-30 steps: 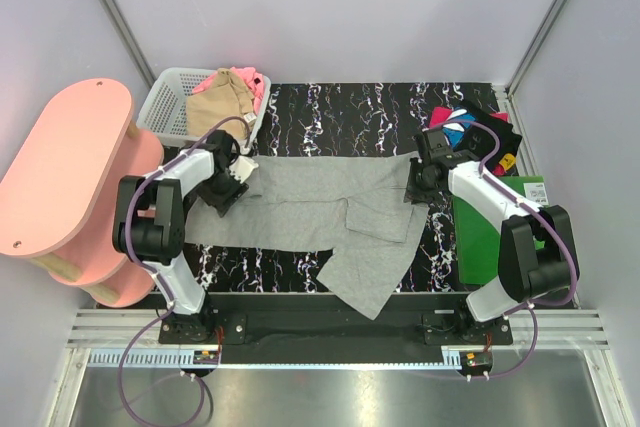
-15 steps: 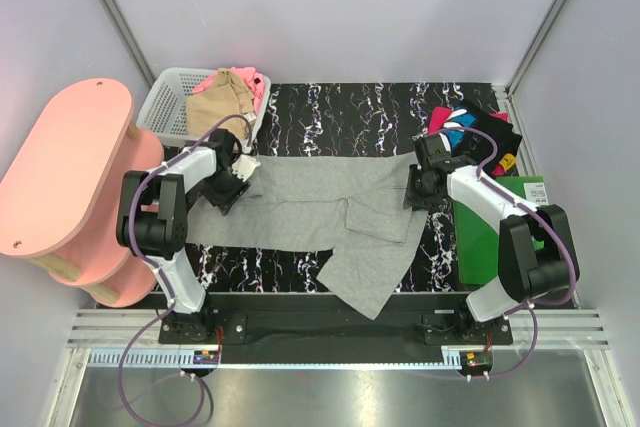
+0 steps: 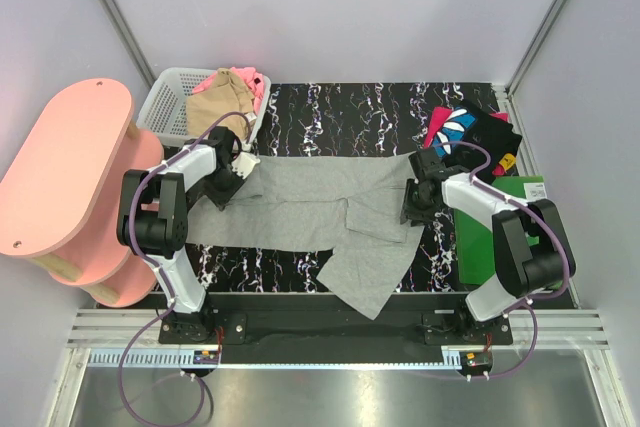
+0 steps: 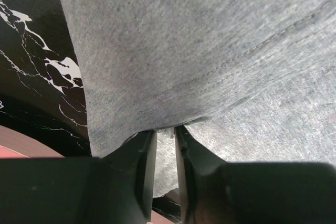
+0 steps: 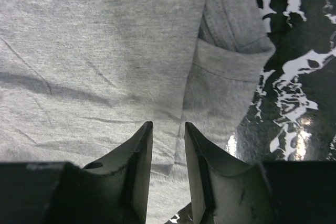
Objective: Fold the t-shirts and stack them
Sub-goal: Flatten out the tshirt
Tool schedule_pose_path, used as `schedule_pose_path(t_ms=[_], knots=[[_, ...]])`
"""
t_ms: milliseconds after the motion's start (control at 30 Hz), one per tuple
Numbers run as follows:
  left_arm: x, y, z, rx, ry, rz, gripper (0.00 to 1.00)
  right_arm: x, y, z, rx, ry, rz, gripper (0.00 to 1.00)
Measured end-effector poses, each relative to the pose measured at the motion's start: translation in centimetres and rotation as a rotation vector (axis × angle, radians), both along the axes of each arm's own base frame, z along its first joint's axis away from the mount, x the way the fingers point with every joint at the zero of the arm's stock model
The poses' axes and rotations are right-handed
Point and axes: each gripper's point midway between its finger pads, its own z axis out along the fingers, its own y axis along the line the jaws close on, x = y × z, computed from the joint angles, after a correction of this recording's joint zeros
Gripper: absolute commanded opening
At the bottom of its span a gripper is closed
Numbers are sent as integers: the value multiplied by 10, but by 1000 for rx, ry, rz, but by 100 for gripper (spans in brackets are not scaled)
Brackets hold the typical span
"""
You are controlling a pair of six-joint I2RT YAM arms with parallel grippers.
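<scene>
Right arm has slid nearer along the counter [image 3: 330,107], baring more of the black t-shirt [image 3: 470,132] at far right. Light-grey t-shirt [image 3: 300,209] lies spread mid-counter, only part-folded. Tan t-shirt [image 3: 215,105] and pink t-shirt [image 3: 252,80] are unfolded in the basket [image 3: 168,107], so plenty looks left. Both arms reach low at opposite ends: left tool [image 4: 165,132] pinches grey cloth, right tool [image 5: 168,127] is narrow, grip unclear.

Matt, soft grey knit t-shirt [image 3: 300,202] on a glossy black white-veined tabletop [image 3: 350,112].
</scene>
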Motion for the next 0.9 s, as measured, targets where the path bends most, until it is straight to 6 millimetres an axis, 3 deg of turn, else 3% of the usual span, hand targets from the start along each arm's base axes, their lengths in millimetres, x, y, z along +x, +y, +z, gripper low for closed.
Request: schedule_pose_path(t_ms=[233,367,433,500,733,900], knots=[[0,-1,0,-8,-1,3,0,1,6,-13,13,20,7,34],[0,-2,0,-12,0,3,0,3,10,-14,28,14,7,21],[0,-2,0,-13,0,3,0,4,11,-14,32,12,7,8],[0,-3,0,-14,1,3,0,5,12,-14,36,8,6,3],[1,-6,9,-33,-12,9,0,4,13,-12,38,8,7,6],[3,-8,23,-48,-48,16,0,3,13,0,46,-16,10,2]])
